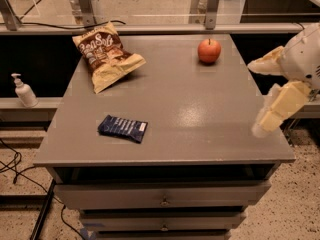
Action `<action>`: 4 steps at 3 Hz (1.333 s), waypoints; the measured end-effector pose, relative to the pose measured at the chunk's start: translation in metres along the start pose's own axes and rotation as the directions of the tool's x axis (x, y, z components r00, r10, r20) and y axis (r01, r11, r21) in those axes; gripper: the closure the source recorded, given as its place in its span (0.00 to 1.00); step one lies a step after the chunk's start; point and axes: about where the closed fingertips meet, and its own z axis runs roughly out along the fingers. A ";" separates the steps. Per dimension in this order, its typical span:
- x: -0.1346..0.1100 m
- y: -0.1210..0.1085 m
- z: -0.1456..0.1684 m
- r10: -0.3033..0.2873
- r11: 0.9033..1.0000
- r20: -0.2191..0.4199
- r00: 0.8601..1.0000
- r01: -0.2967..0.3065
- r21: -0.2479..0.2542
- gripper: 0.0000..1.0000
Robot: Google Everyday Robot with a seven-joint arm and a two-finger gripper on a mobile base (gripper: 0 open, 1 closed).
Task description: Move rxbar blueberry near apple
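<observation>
Grey table [200, 129] over stacked drawers [162, 196] on a speckled floor [295, 209]; black cables [15, 169] trail left; a soap dispenser [22, 90] stands on a ledge; 2 metal posts [82, 4] behind; the gripper [255, 98] hangs, jaws apart, off the table's right edge.

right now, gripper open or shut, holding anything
Gripper: open, empty, at the right edge of the table, far from the rxbar blueberry.

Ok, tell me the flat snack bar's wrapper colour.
The flat snack bar is dark navy, camera view; the pale gripper hangs beside the grey table's right edge.
</observation>
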 end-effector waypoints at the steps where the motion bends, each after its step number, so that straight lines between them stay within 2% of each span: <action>1: -0.037 0.028 0.030 -0.012 0.997 0.187 0.982 0.026 -0.071 0.00; 2: -0.091 0.070 0.051 -0.060 0.982 0.353 0.934 0.118 -0.147 0.00; 3: -0.106 0.078 0.052 -0.066 0.976 0.388 0.919 0.141 -0.166 0.00; 4: -0.105 0.078 0.052 -0.067 0.976 0.386 0.920 0.141 -0.165 0.00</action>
